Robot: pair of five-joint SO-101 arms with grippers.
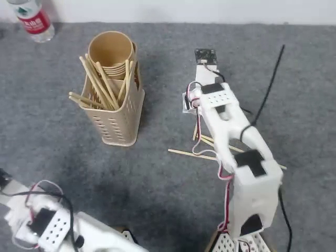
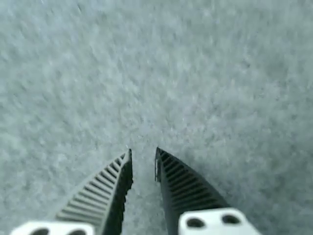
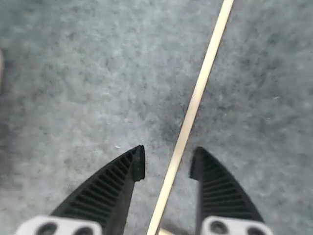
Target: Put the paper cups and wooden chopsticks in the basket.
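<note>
Right gripper (image 3: 166, 164) astride a loose chopstick; basket (image 1: 118, 118) already stocked

Item 1. Right gripper: dark ribbed fingers (image 3: 117, 186) parted to a moderate gap, one on each side of a single wooden chopstick (image 3: 195, 103) that lies flat on the grey carpet (image 1: 157, 199). Whether either finger touches the stick cannot be told. Nothing is clamped.

Item 2. Right arm (image 1: 236, 142): white, standing to the right of the basket in the high view, its wrist down over the loose chopsticks.

Item 3. Loose chopsticks (image 1: 191, 154): a few pale sticks crossing one another on the carpet, to the right of the basket and apart from it, partly hidden under the right arm.

Item 4. Left gripper (image 2: 143, 159): fingers drawn to a narrow gap, holding nothing, bare carpet below.

Item 5. Left arm (image 1: 47, 228): white, well apart from the basket on the camera side, to its left.

Item 6. Basket: beige, perforated, upright on the carpet.

Item 7. Paper cups (image 1: 110, 50): a nested tan stack standing inside the basket, its top rising above the rim.

Item 8. Chopsticks in the basket (image 1: 100, 86): a bundle leaning outward beside the cups, ends sticking out over the rim.

Item 9. Plastic bottle (image 1: 32, 18): red label, beyond the basket and to its left.

Item 10. Black cable (image 1: 270, 84): trailing over the carpet, far to the right of the basket.
</note>
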